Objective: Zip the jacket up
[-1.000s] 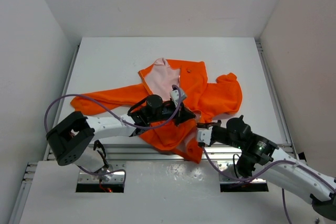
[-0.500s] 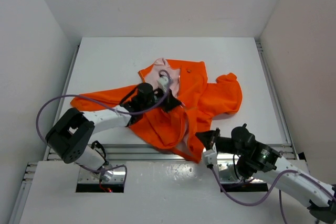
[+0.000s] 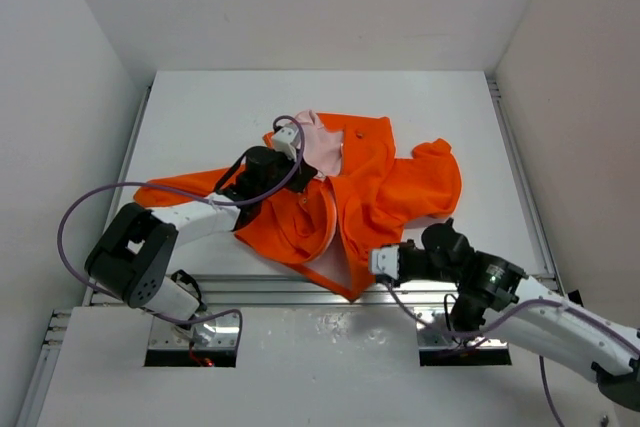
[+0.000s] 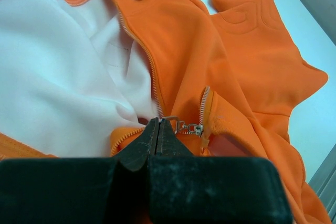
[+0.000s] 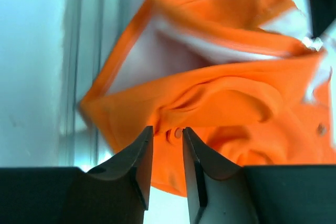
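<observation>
The orange jacket (image 3: 385,177) lies open on the white table, pink lining (image 3: 318,147) showing at the collar. My left gripper (image 3: 297,155) sits near the collar. In the left wrist view it (image 4: 158,125) is shut on the metal zipper pull (image 4: 172,118), with the slider (image 4: 195,127) just right of the tips. The zipper teeth (image 4: 147,61) above it are apart. My right gripper (image 3: 376,265) is by the jacket's near hem. In the right wrist view its jaws (image 5: 167,135) stand a narrow gap apart, with orange fabric (image 5: 220,98) and a snap (image 5: 178,132) behind them.
The table (image 3: 200,117) has white walls on three sides. A metal rail (image 3: 290,292) runs along its near edge by the hem. One sleeve (image 3: 185,192) stretches left and the other (image 3: 435,172) bunches to the right.
My left gripper has moved from the jacket's middle up toward the collar with the zipper pull. The front still gapes open lower down. My right gripper drew back, then returned to the hem.
</observation>
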